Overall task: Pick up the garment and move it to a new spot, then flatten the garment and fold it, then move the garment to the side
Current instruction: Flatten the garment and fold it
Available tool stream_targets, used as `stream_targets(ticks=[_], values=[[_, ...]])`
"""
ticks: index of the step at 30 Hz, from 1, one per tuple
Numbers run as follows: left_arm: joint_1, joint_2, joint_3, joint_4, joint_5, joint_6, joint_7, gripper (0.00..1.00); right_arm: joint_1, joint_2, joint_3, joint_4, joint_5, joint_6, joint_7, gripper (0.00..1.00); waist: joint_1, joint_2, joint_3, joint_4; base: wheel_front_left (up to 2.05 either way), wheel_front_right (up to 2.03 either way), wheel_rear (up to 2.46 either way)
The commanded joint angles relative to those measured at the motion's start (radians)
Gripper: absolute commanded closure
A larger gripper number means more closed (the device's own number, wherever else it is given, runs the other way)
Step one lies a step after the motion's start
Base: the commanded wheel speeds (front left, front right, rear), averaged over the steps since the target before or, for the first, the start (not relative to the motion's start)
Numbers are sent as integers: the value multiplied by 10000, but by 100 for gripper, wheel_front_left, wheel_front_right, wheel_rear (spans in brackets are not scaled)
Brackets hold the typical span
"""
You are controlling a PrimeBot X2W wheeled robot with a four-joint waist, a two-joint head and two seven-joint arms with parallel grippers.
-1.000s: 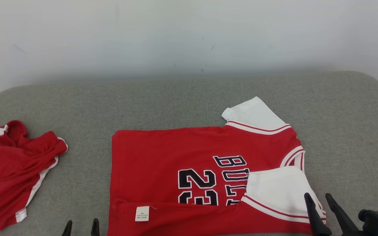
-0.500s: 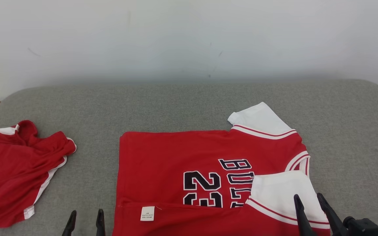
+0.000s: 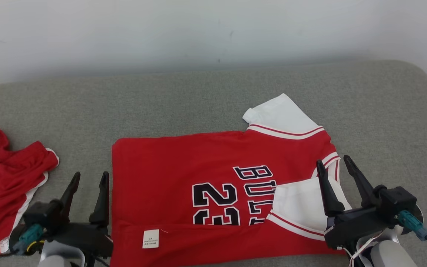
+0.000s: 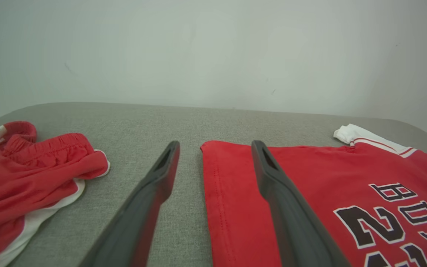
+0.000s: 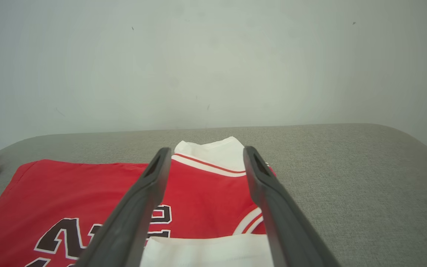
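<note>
On the grey cushion (image 3: 198,89) lie one jersey (image 3: 176,167) and one pair of shorts (image 3: 2,178).

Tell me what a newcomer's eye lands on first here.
The red jersey with its black 23 lies spread at centre, its near white sleeve folded over the lettering. Crumpled red shorts sit far left. The left gripper and right gripper hover open at the jersey's two ends.
</note>
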Motion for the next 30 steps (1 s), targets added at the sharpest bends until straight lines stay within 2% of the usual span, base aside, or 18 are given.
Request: stream_targets(ticks=[1, 15, 18, 30], values=[[-694, 130, -35, 628, -119, -84, 111, 0, -318, -39, 13, 157, 2, -3, -116, 0, -1, 0, 532, -357, 0, 0, 0], [-4006, 682, -69, 4395, -353, -251, 205, 0, -1357, 197, 180, 607, -22, -3, -297, 0, -1, 0, 1759, -1192, 0, 0, 0], [-4376, 726, -109, 5000, -292, -136, 78, 0, -1456, 214, 145, 577, -20, -3, -305, 0, -1, 0, 1847, -1271, 0, 0, 0], [-5271, 803, -272, 6896, -447, -265, -283, 0, -1561, 316, 268, 531, -75, -3, -289, 0, -1, 0, 1938, -1458, 0, 0, 0]])
